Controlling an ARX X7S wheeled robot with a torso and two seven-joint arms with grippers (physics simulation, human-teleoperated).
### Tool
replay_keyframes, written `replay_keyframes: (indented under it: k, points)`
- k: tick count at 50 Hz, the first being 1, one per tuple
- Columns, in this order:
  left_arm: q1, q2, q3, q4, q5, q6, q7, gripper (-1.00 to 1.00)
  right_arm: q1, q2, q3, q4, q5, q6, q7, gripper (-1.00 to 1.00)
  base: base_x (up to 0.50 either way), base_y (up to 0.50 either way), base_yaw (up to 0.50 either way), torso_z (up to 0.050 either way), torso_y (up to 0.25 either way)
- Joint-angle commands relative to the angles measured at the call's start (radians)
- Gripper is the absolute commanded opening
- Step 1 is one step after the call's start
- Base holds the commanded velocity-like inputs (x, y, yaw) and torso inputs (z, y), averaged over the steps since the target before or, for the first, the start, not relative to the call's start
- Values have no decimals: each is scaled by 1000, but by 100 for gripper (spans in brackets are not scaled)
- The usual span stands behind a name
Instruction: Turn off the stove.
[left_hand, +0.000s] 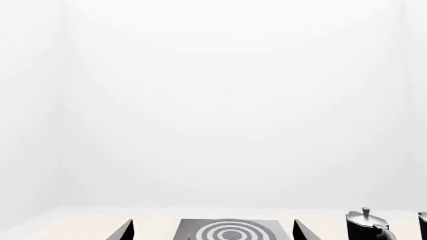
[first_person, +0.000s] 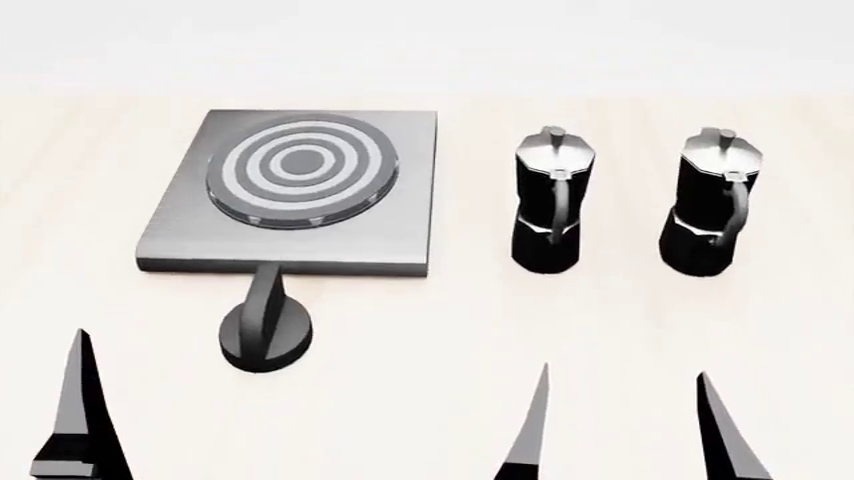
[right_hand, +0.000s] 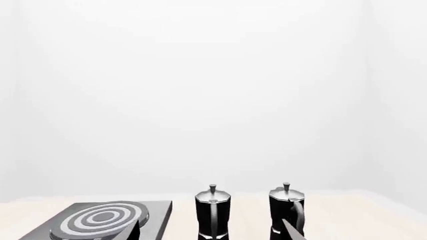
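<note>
Both pairs of jaws stood apart and held nothing: your left gripper (first_person: 174, 330) had one finger (first_person: 80, 410) low on each side of its wrist view, while your right gripper (first_person: 621, 420) showed two spread fingertips in front of the moka pots (first_person: 627, 200). That knob sat just beside the near edge of the stove (first_person: 296, 190), whose ringed burner lay well clear of the pots. Judging from this, the risk was closing too soon, since the knob still lay ahead of the gripper; the jaws could have slipped off its ridges without turning it. Your left arm reached low and forward over the table (first_person: 441, 330), wrist camera level; the right reached forward too.
</note>
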Motion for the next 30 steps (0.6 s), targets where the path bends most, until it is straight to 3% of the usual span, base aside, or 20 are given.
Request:
replay_keyframes:
  k: [1,30]
  points:
    - [-1,-7,4,-2,-4,5,-8,100,3,7,-5,4,8,0,6,100,273,0,0,0,0]
    - [-2,-23,16,-9,-18,8,-27,100,8,20,-15,1,27,17,31,100,257,0,0,0,0]
